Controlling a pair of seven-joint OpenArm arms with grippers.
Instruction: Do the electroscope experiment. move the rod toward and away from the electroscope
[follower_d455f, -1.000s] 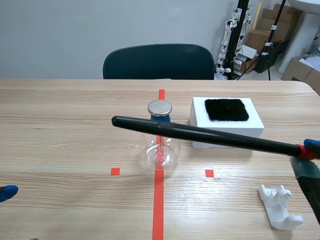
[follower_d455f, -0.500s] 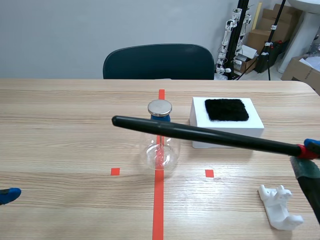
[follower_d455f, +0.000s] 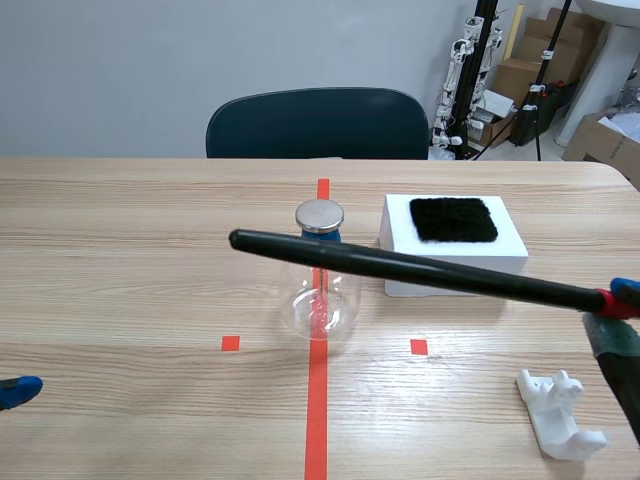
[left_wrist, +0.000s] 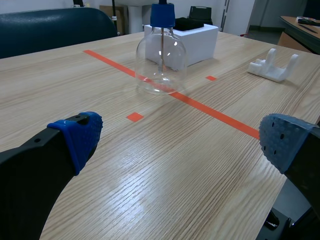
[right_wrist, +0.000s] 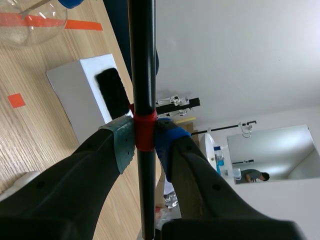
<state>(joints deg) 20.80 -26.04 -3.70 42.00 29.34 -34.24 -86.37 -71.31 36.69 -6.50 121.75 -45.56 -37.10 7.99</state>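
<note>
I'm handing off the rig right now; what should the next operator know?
Left gripper: open, low over the table, holding nothing.
Right gripper: shut on the black rod at its red band.
In the scene view the rod crosses the neck of the electroscope; contact cannot be told.
Done: rod in hand, at the electroscope.
Left: draw it away, then bring it near again.

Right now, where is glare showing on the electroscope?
Left wrist view: bright highlights on the glass flask. Scene view: the metal cap shines pale, the glass glints only faintly. Right wrist view: just an edge of the flask shows.
</note>
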